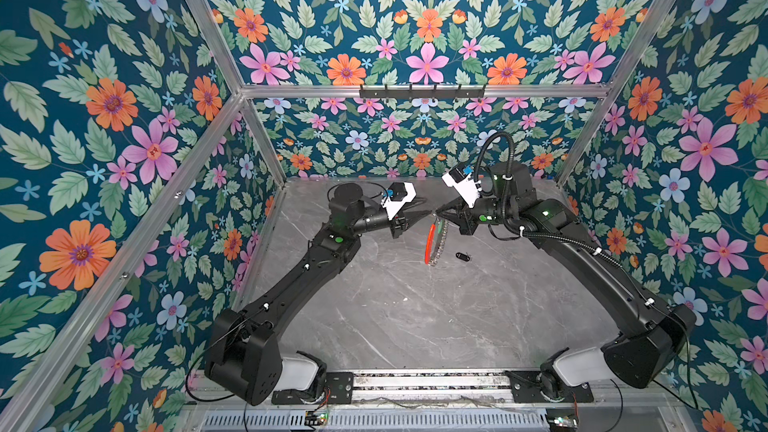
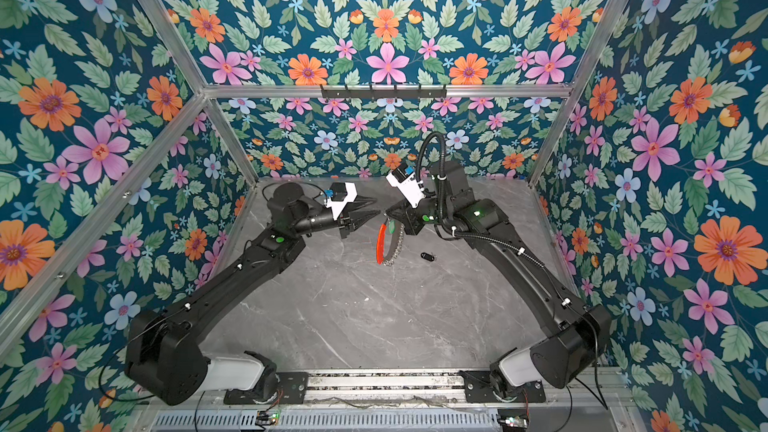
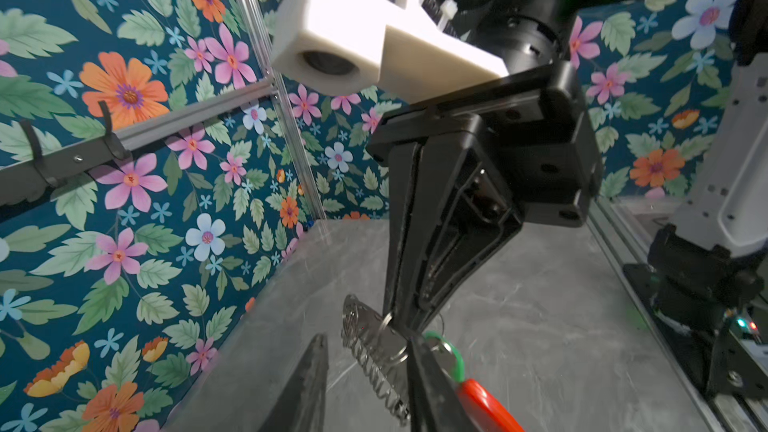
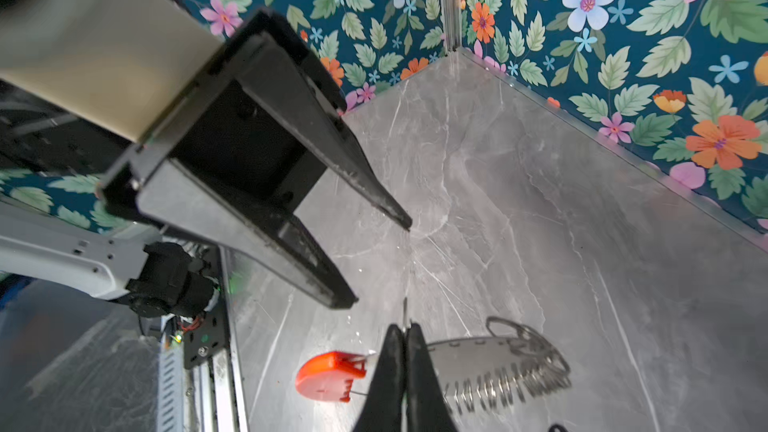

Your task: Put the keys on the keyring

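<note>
The keyring (image 1: 437,245) (image 2: 390,245), a grey hoop with a red arc (image 4: 328,376) and a fringe of split rings (image 3: 374,371), hangs edge-on above the table. My right gripper (image 1: 436,214) (image 4: 405,328) is shut on its top edge, and a thin bit of metal pokes out between the tips. A green-tagged key (image 3: 454,356) hangs by the hoop just under that grip. My left gripper (image 2: 377,207) (image 3: 368,363) faces it, open, with part of the fringe showing between its fingers. The black-fob key (image 1: 462,257) (image 2: 427,258) lies on the table to the right of the hoop.
The grey marble table (image 1: 415,317) is boxed in by floral walls and aluminium posts. A black hook rail (image 1: 422,92) runs along the back wall. Both arm bases sit on the front rail (image 1: 428,384).
</note>
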{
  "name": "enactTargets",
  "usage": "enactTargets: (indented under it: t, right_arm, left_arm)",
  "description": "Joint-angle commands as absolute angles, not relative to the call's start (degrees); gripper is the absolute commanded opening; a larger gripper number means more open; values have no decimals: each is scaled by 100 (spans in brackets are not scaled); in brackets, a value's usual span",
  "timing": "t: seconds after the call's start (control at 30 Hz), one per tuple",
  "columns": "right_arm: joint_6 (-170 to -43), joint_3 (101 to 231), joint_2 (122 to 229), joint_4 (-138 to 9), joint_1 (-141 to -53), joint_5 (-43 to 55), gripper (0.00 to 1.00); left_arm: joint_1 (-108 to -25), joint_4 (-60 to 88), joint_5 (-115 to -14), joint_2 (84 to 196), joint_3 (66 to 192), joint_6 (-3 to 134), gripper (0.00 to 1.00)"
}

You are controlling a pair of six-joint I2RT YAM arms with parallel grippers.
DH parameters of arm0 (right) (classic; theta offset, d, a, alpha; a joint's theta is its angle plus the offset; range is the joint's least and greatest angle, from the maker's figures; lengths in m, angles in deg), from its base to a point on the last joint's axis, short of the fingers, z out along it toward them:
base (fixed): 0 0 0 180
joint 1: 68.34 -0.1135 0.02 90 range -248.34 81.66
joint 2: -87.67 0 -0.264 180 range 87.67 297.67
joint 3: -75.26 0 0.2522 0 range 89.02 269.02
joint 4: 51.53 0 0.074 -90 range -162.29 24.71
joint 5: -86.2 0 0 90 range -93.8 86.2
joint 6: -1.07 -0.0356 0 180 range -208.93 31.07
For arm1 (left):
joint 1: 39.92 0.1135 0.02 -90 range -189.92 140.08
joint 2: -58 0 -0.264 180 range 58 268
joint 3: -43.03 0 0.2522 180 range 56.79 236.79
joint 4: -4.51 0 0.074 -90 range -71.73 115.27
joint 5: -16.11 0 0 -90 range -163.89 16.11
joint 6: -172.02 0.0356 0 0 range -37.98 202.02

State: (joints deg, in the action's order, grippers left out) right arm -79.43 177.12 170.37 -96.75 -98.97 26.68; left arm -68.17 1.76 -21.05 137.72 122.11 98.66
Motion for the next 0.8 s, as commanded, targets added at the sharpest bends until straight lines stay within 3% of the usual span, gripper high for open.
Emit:
enactTargets:
  t: [0.0, 0.2, 0.77]
  right_arm:
    - [-7220, 17643, 16939, -9754, -9971, 2555, 0]
    - [-7220, 17448, 16814, -9633, -9990, 2694, 0]
    - [-7354, 17428, 16764, -9496, -10032, 2963, 0]
  left_arm:
    - [-6814, 1571, -1509, 13979, 12609, 10655, 25]
    - [-6814, 1581, -1198, 14123, 12780, 10533, 20]
    - [-6814, 1441, -984, 14244, 12876, 10331, 27]
